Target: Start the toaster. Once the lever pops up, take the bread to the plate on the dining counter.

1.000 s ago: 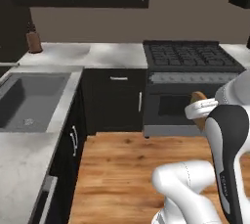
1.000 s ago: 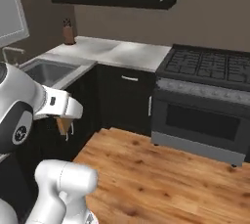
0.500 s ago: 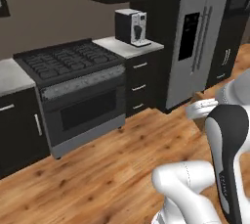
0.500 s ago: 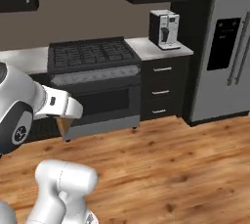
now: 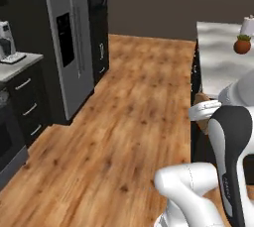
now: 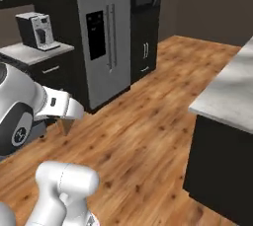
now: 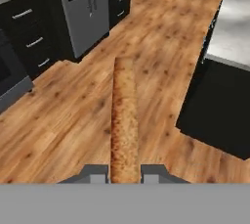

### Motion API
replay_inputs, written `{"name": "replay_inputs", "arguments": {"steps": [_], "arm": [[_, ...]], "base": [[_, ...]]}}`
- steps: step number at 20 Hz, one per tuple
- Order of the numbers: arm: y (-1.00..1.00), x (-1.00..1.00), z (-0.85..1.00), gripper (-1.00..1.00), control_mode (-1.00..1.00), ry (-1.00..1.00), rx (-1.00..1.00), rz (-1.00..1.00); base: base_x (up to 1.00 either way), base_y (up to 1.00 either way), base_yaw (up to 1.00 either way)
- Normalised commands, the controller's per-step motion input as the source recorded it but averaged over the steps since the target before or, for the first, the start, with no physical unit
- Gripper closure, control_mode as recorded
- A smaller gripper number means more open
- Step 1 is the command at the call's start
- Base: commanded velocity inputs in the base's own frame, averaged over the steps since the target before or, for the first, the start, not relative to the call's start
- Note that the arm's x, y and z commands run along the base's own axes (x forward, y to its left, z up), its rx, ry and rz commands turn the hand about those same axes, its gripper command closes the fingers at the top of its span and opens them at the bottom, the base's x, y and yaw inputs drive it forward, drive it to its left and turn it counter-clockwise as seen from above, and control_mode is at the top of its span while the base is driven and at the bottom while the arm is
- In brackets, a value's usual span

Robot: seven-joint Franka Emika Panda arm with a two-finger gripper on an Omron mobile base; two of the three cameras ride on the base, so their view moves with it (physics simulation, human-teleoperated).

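Bread [image 7: 124, 120] edge-on between the fingertips of the claw [image 7: 125, 171], clamped tight, above wooden floor [image 7: 73, 120].

A home kitchen: steel fridge [image 6: 104, 32], coffee machine [image 6: 38, 31], dark cabinets [image 5: 27, 102], marble island [image 5: 223, 57].

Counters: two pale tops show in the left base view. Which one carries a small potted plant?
The dining counter at the right edge; the potted plant sits near its far end. The other counter, at the left by the fridge, carries a coffee machine instead.
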Motion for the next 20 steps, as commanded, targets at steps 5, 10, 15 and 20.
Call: {"name": "replay_inputs", "arguments": {"steps": [5,10,15,20], "arm": [[0.00,0.00,0.00,1.00,1.00,0.00,0.00,0.00],[0.00,0.00,0.00,1.00,1.00,0.00,0.00,0.00],[0.00,0.00,0.00,1.00,1.00,0.00,0.00,0.00],[0.00,0.00,0.00,1.00,1.00,0.00,0.00,0.00]], "base": [[0.00,-0.13,-0.96],[0.00,-0.12,-0.92],[0.14,-0.10,-0.70],[0.63,-0.47,-0.14]]}}
